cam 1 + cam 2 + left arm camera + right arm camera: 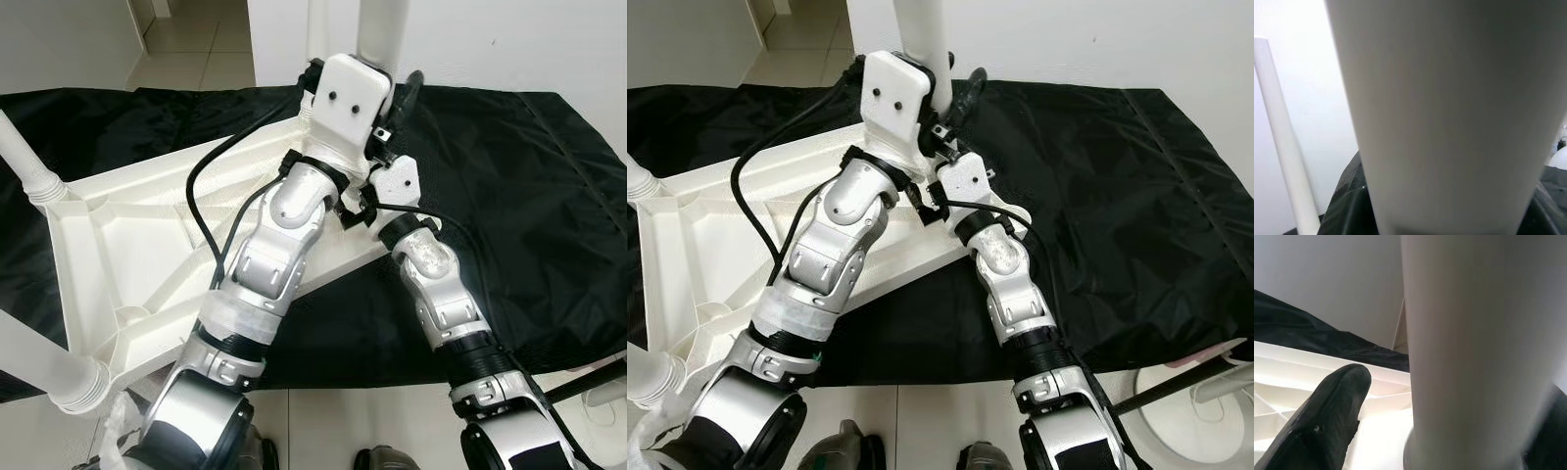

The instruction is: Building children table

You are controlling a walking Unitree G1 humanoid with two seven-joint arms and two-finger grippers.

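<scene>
While the upturned white tabletop (127, 235) lies ribbed side up on a black cloth (509, 196), both arms reach to its far corner, where a white table leg (380, 29) stands upright. From the head views, the left gripper (323, 73) is hidden behind its white wrist housing beside the leg, but for a black finger curving round the leg's other side, and the right gripper is lower down. Whether either pair of fingers is closed on the leg I cannot tell.

Up close, the left wrist view has the leg's pale surface (1449, 117) right against the lens, with another white leg (1283, 147) standing beyond it against the wall. By contrast, the right wrist view shows one black finger (1322, 426) just beside the leg's base, over the tabletop's ribs (1283, 377). Two more legs (29, 166) rise from the left corners in the left eye view.
</scene>
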